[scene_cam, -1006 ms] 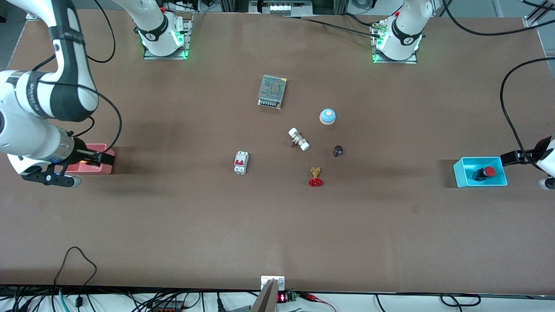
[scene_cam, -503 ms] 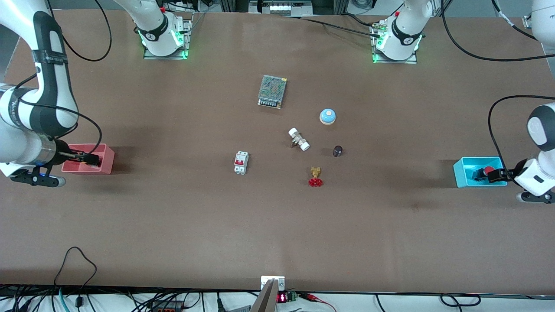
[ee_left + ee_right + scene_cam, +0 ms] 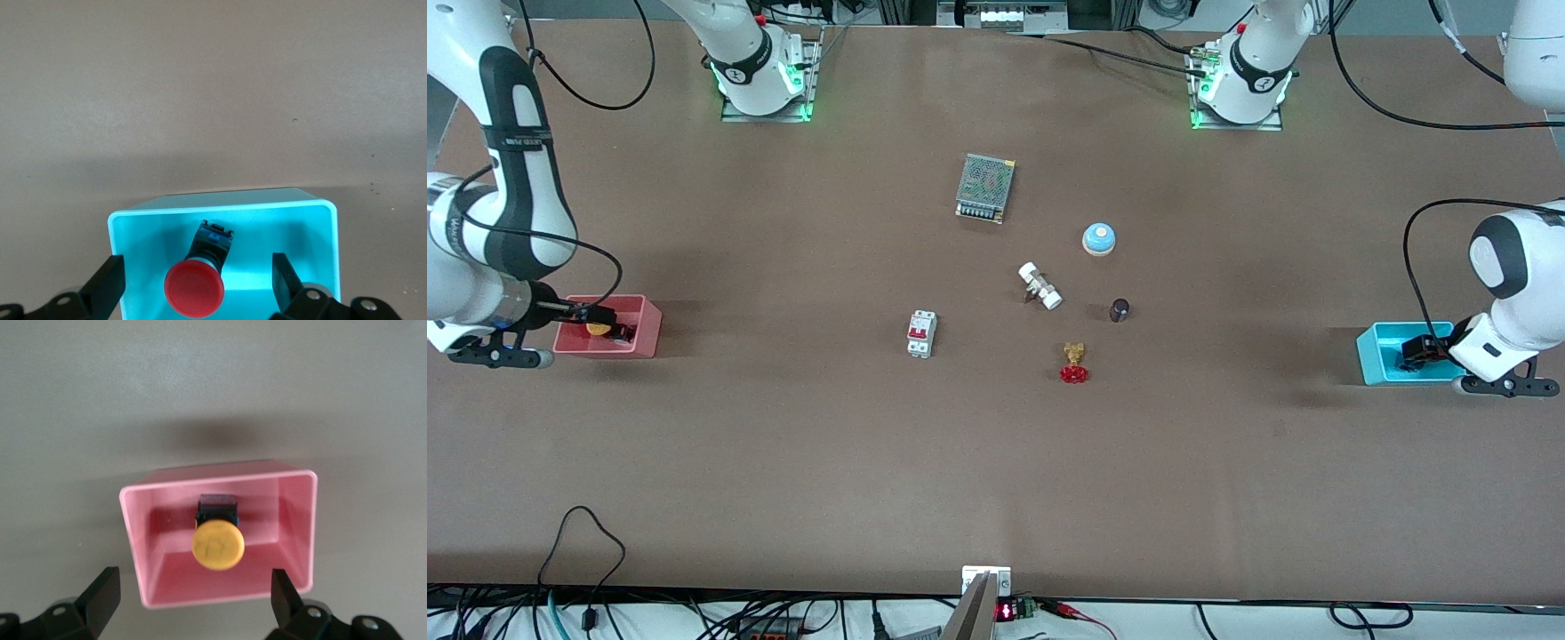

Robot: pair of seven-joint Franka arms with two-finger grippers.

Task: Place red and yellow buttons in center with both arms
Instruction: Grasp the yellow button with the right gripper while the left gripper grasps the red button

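Observation:
The red button (image 3: 193,288) lies on its side in a cyan bin (image 3: 220,208) at the left arm's end of the table. In the front view my left gripper (image 3: 1416,348) hides it. My left gripper (image 3: 196,263) is open over the bin, one finger on each side of the button. The yellow button (image 3: 218,545) lies in a pink bin (image 3: 220,475) at the right arm's end, and also shows in the front view (image 3: 594,328). My right gripper (image 3: 193,579) is open over that bin (image 3: 649,320), and also shows in the front view (image 3: 614,327).
Around the table's middle (image 3: 996,427) lie a mesh-topped power supply (image 3: 985,187), a blue-domed bell (image 3: 1099,238), a white fitting (image 3: 1040,285), a small dark cylinder (image 3: 1120,309), a brass valve with a red handwheel (image 3: 1074,363) and a white breaker (image 3: 921,333).
My left gripper has come in over the cyan bin and now covers the red button in the front view. My right arm has drawn back toward its table end, uncovering the yellow button.

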